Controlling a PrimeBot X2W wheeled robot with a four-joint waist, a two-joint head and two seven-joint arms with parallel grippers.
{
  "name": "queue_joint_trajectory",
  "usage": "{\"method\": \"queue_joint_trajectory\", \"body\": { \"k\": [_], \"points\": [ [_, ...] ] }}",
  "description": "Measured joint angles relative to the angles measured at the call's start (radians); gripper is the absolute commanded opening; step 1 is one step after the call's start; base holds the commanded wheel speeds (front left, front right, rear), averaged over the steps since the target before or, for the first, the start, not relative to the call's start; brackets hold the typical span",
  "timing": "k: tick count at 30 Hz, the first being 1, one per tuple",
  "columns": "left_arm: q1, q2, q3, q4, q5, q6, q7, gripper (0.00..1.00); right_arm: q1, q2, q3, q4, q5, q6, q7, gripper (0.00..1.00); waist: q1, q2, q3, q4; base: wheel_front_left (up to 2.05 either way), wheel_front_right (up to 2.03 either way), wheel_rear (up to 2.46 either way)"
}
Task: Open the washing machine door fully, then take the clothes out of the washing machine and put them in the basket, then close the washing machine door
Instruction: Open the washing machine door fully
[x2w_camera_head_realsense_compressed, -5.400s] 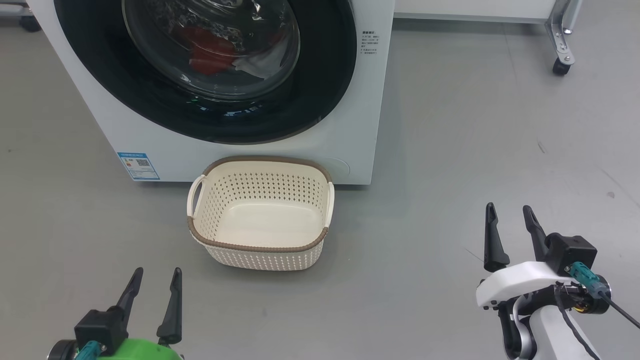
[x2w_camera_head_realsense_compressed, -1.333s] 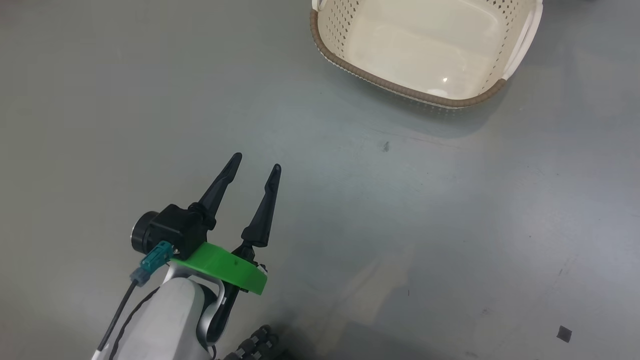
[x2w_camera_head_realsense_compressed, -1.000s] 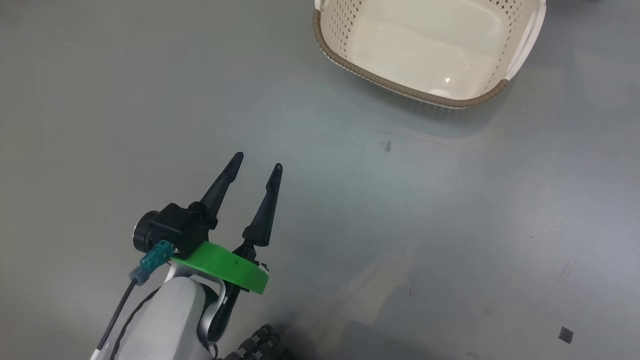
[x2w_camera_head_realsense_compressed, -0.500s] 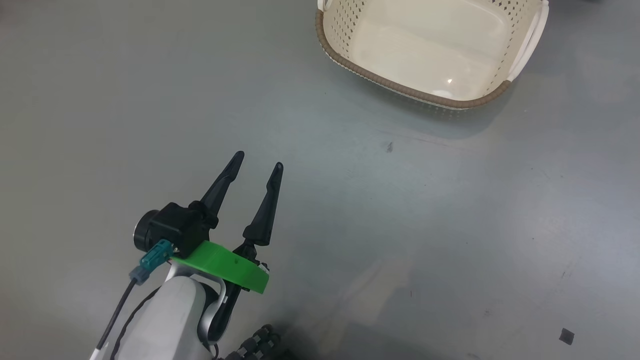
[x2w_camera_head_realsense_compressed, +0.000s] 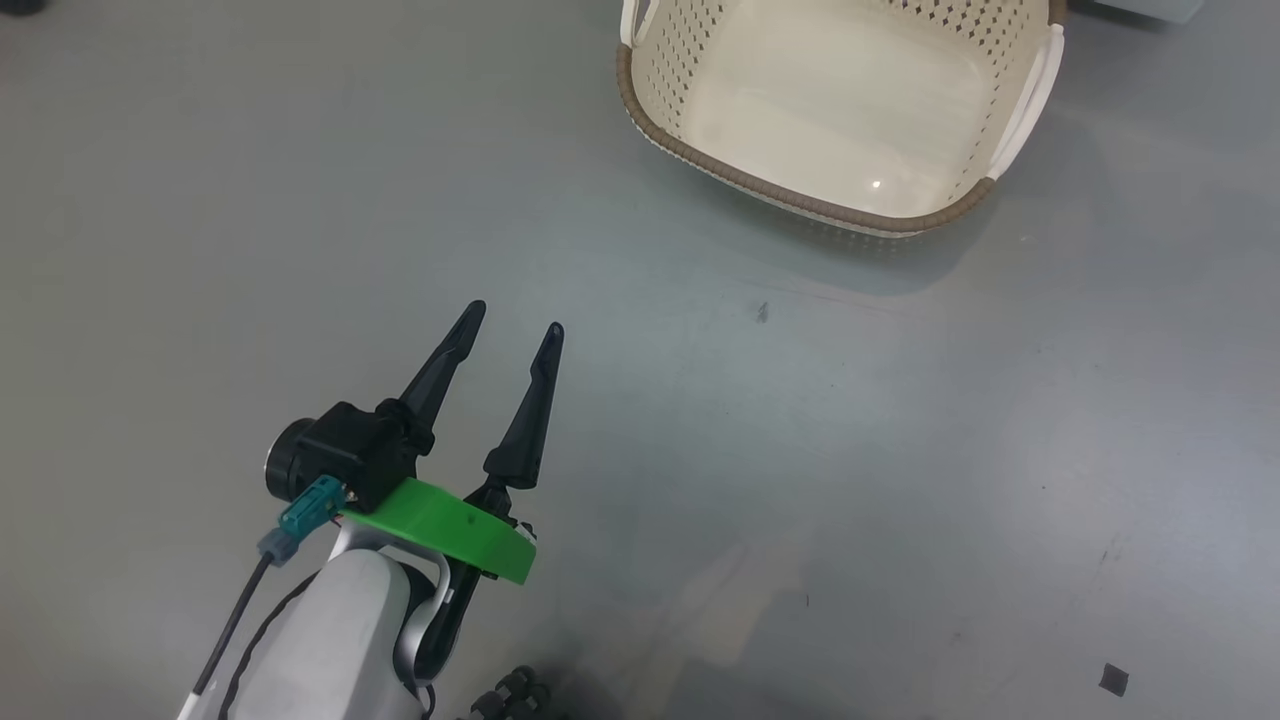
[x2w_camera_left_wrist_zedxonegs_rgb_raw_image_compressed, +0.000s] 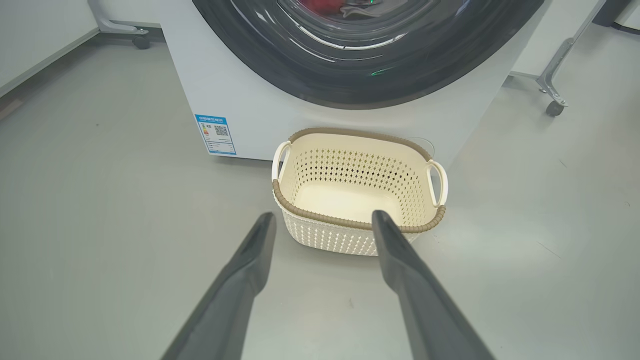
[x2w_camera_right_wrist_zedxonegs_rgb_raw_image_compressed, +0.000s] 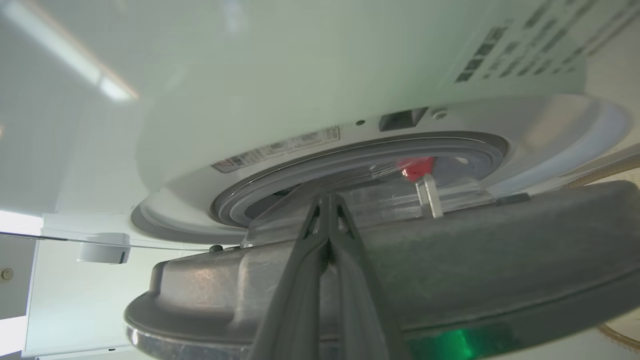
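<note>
Opening the washing machine door (x2w_camera_right_wrist_zedxonegs_rgb_raw_image_compressed: 450, 260): first step in hand, door ajar and not yet swung wide.

Right hand (x2w_camera_right_wrist_zedxonegs_rgb_raw_image_compressed: 327, 200) clenched, its fingers pressed together with nothing between them and its tips at the inner edge of the door's dark rim; whether they touch it cannot be told. At 12 o'clock beyond the tips, a gap shows the grey gasket (x2w_camera_right_wrist_zedxonegs_rgb_raw_image_compressed: 350, 155) and the white front of the washing machine (x2w_camera_right_wrist_zedxonegs_rgb_raw_image_compressed: 300, 75). The clothes (x2w_camera_right_wrist_zedxonegs_rgb_raw_image_compressed: 415, 167) lie inside the drum, a red piece at 2 o'clock of the tips. Left hand (x2w_camera_head_realsense_compressed: 515, 320) released and empty above the floor (x2w_camera_head_realsense_compressed: 900, 450), with the basket (x2w_camera_head_realsense_compressed: 800, 205) at 1 o'clock of it, empty and just before the washer. The next move probably calls for carrying the rim outward on its arc until the opening is clear, without the tips slipping off. After that, a released hand must reach into the drum.
</note>
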Motion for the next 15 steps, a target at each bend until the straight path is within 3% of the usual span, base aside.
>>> {"method": "queue_joint_trajectory", "body": {
  "k": [15],
  "points": [
    [0.001,0.0,0.011,0.002,0.008,0.002,0.0,1.0,0.046,0.017,0.006,0.027,0.011,0.0,0.062,0.0,0.0,0.0,-0.039,-0.022,0.0,0.0,0.0]
  ]
}}
